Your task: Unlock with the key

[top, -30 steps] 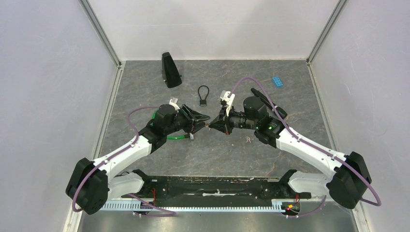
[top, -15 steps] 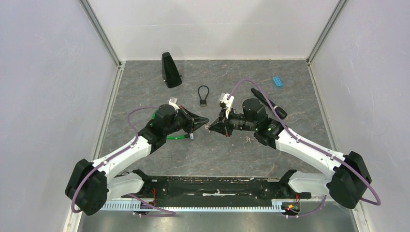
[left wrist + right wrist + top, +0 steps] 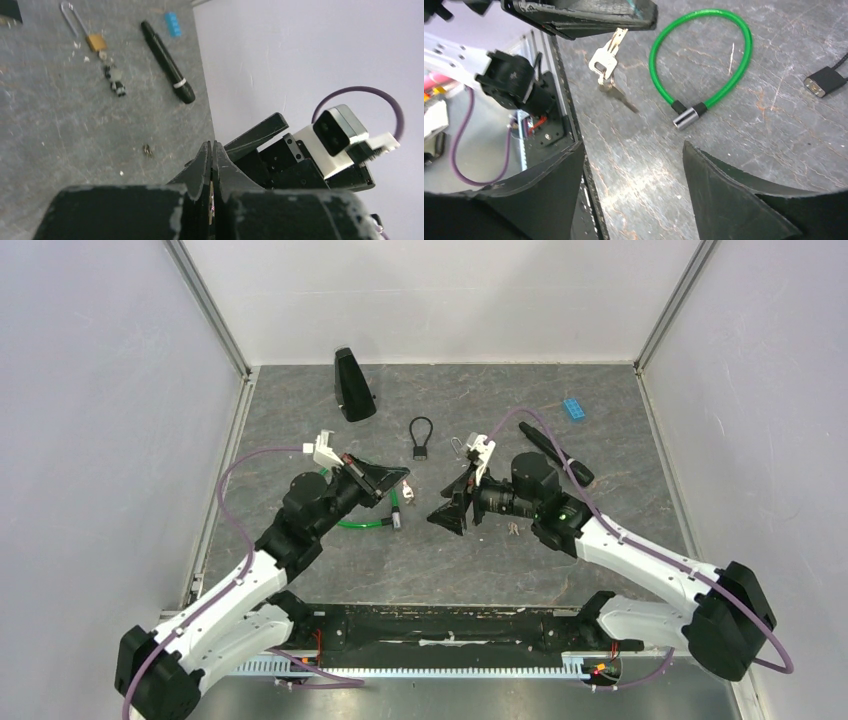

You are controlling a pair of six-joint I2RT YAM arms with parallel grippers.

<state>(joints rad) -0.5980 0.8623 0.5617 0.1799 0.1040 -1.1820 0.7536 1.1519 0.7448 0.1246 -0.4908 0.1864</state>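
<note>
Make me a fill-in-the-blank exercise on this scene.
The left gripper is shut on the ___.
The right gripper stands ___.
The cable lock has a loop that is ___ in colour.
The microphone lies near a small ___ brick.
Missing words: keys; open; green; blue.

Wedge: black wedge (image 3: 352,386) standing upright, back left of the grey bench (image 3: 640,440).
Brick: blue brick (image 3: 573,408) lying flat, far right.
Microphone: black microphone (image 3: 566,462) lying near the brick.
</note>
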